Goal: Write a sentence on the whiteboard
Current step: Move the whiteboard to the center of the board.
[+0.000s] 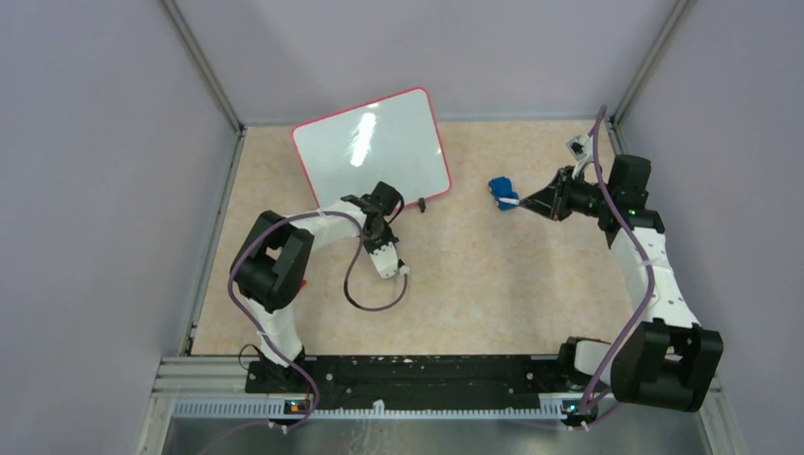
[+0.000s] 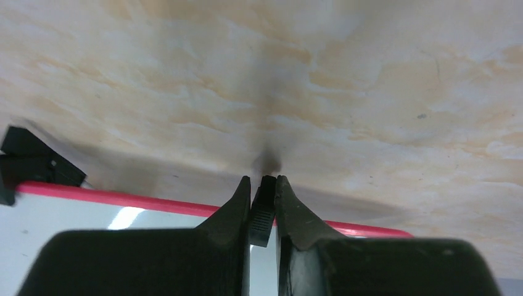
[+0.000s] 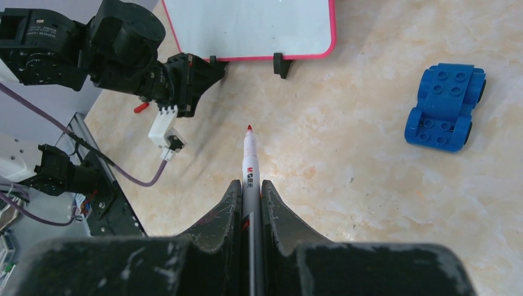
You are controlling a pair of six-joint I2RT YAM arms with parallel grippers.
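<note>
A blue toy car (image 3: 445, 108) sits on the beige table (image 3: 345, 185).

Whiteboard (image 1: 372, 147) far left on surface (image 1: 474, 275); toy car (image 1: 502, 192) right of it; left pincer (image 2: 264, 187) on clip (image 2: 263, 217) at board's near edge.

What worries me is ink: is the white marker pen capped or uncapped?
Uncapped: the white marker pen in the right gripper shows a bare red tip.

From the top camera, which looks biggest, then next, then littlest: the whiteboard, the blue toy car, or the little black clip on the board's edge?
1. the whiteboard, biggest by far
2. the blue toy car
3. the black clip, only a tiny dark speck
</note>
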